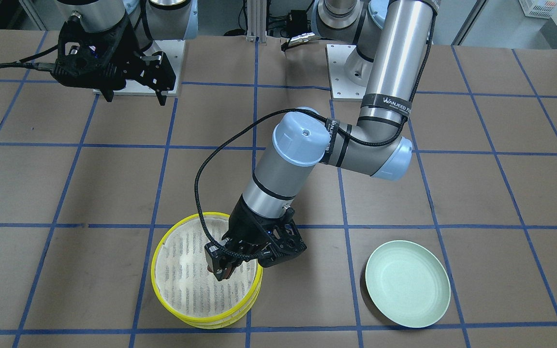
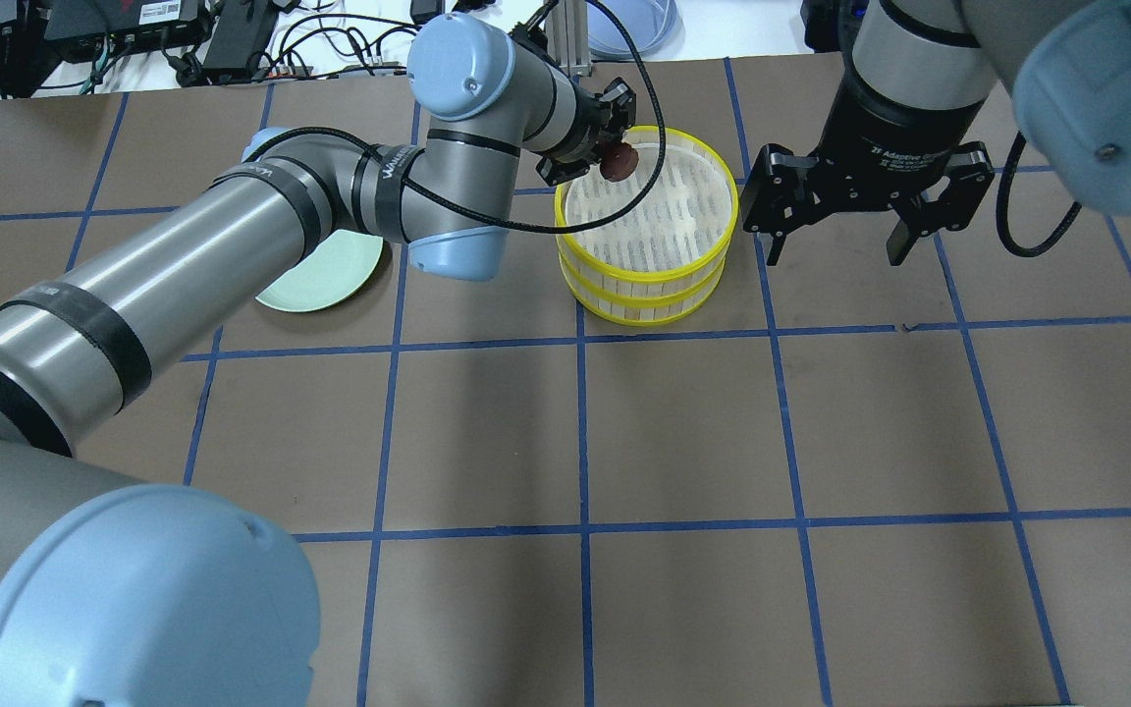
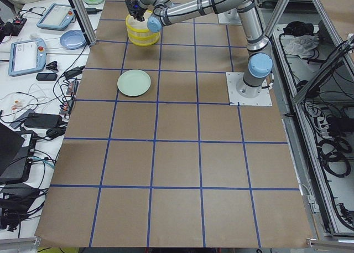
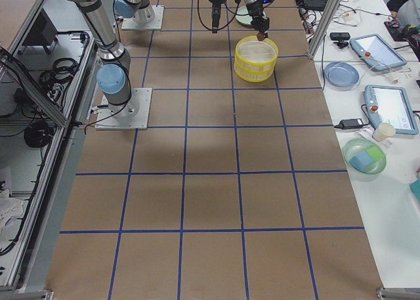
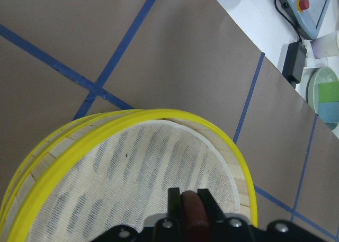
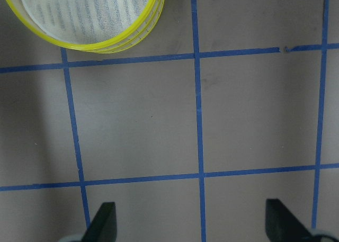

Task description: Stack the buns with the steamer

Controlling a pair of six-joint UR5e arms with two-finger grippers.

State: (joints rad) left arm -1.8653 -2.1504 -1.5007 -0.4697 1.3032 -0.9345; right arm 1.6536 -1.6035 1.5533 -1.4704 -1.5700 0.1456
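Note:
Two steamer trays [image 2: 644,280] with yellow rims are stacked; the top gauze lining is bare. My left gripper [image 2: 615,157] is shut on the dark reddish-brown bun [image 2: 618,163] and holds it just above the top tray's far edge. The left wrist view shows the bun [image 5: 193,215] between the fingers over the gauze inside the rim [image 5: 69,141]. The stack also shows in the front view [image 1: 160,251]. The cream-white bun is hidden. My right gripper [image 2: 835,257] is open and empty, above the table to the right of the stack.
An empty pale green plate [image 2: 315,280] lies left of the stack, partly under my left arm; it also shows in the front view [image 1: 406,285]. Operators' devices and bowls sit beyond the table's far edge. The brown table has blue grid tape.

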